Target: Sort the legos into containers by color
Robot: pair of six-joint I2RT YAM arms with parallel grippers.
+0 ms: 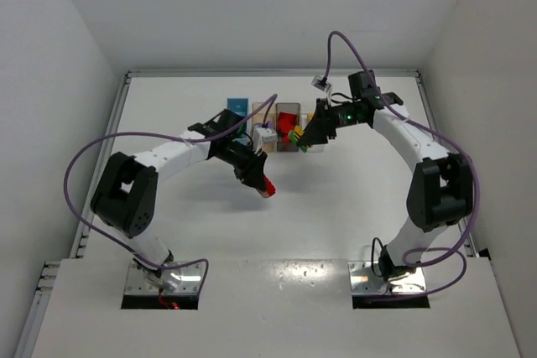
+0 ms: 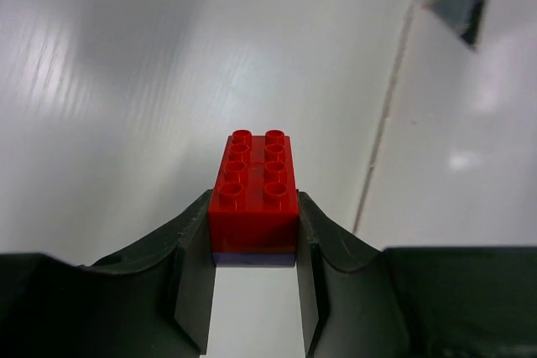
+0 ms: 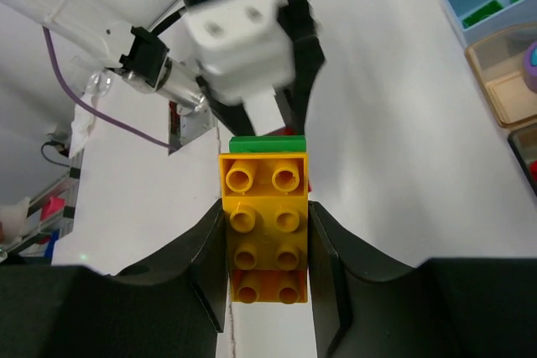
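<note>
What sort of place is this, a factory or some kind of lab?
Probably a robotics lab test booth: plain white walls box in a white table, a left arm and right arm are bolted at its near edge, and they hold toy bricks near small bins.

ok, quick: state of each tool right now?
Left tool: closed, holding a red lego.
Right tool: closed, holding a yellow lego with a green lego at its far end.
</note>
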